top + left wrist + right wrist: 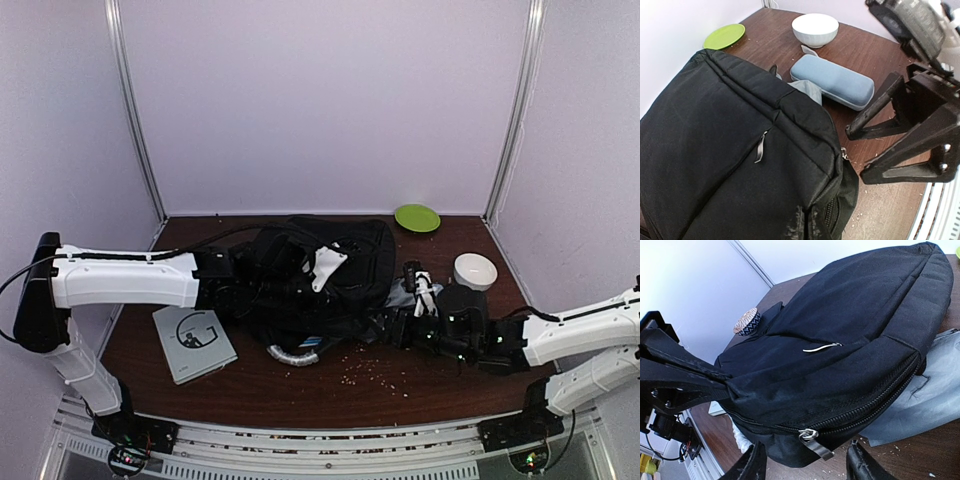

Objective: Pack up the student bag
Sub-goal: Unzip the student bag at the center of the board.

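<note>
The student bag [320, 265], a big black backpack, lies in the middle of the table. Its zipped edge with a metal zip pull [815, 439] fills the right wrist view. My right gripper [807, 470] is open, one finger on each side just below the pull, touching nothing. Seen from above, the right gripper [392, 328] is at the bag's near right corner. My left gripper [715, 380] is shut on a pinch of the bag's fabric near its middle. Its own fingers show at the bottom edge of the left wrist view, where the bag [725, 150] fills the frame.
A light-blue pencil case [832, 82] lies right of the bag, a white bowl [815, 27] and a green plate [724, 36] beyond it. A grey notebook [193, 343] lies front left. A patterned tape roll [746, 322] sits left of the bag. Crumbs [375, 370] dot the front.
</note>
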Robot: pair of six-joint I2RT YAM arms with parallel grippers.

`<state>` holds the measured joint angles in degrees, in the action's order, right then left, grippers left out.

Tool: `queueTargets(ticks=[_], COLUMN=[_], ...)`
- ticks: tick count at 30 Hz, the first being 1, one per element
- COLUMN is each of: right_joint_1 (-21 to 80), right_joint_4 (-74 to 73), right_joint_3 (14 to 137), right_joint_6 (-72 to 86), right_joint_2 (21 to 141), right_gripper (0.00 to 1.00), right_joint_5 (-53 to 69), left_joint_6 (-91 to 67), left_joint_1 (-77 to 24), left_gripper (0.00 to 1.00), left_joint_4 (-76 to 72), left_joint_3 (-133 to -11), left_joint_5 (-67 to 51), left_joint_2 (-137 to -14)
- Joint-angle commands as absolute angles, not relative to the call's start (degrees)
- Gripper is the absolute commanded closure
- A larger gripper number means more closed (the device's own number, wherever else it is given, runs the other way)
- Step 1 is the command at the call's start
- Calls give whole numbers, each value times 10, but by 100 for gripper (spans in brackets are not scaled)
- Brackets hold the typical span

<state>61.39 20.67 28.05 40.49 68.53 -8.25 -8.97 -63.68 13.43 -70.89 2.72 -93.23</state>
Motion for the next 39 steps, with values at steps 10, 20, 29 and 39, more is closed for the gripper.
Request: queueTargets(ticks=[10, 20, 29, 39], right_joint_1=[593, 588, 586, 586], right_joint_4=[238, 229, 224, 181], right_joint_3=[284, 290, 297, 310], right_joint_6=[359, 339, 333, 317], right_joint_2=[716, 739, 739, 727], right_gripper=[52, 61, 73, 87], right_joint_5=[-17, 1, -6, -48], left_joint_6=[-94, -93, -92, -93], left_joint_1=[-636, -636, -636, -636], left_gripper=[100, 100, 100, 100], left_joint_4=[72, 74, 76, 75], left_joint_3=[-731, -733, -730, -723], left_joint_5=[20, 20, 19, 17], left_joint_2=[-899, -897, -897, -897])
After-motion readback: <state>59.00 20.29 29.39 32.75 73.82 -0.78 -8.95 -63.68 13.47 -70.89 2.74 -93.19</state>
